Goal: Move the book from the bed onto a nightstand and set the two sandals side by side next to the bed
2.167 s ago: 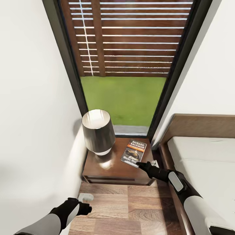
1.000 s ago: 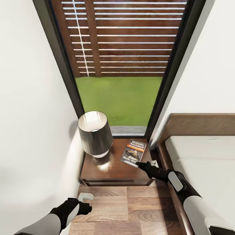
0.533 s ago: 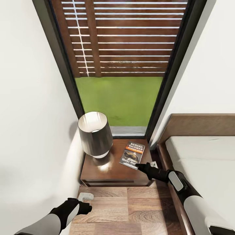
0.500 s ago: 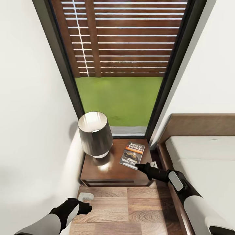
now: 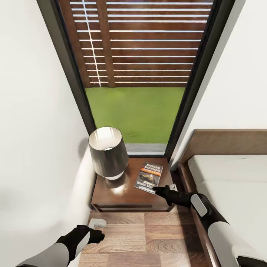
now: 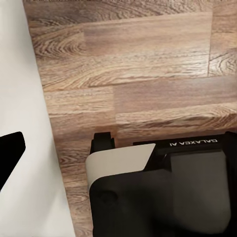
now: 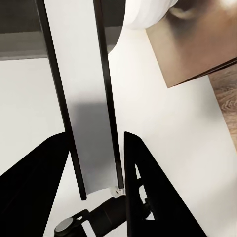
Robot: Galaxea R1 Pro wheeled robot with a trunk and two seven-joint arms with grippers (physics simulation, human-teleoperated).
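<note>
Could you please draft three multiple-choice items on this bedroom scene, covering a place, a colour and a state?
1. Where is the book?
A. On the bed
B. In the air above the nightstand
C. On the floor

2. What colour is the band on the book's cover?
A. Orange
B. Green
C. Pink

3. How does the right gripper stand towards the book?
A. At its far edge
B. At its near edge
C. Far away over the mattress

Answers: 1 B, the right gripper holds it above the nightstand. 2 A, the band under the lettering is orange. 3 B, the fingertips meet the book's near edge.
</note>
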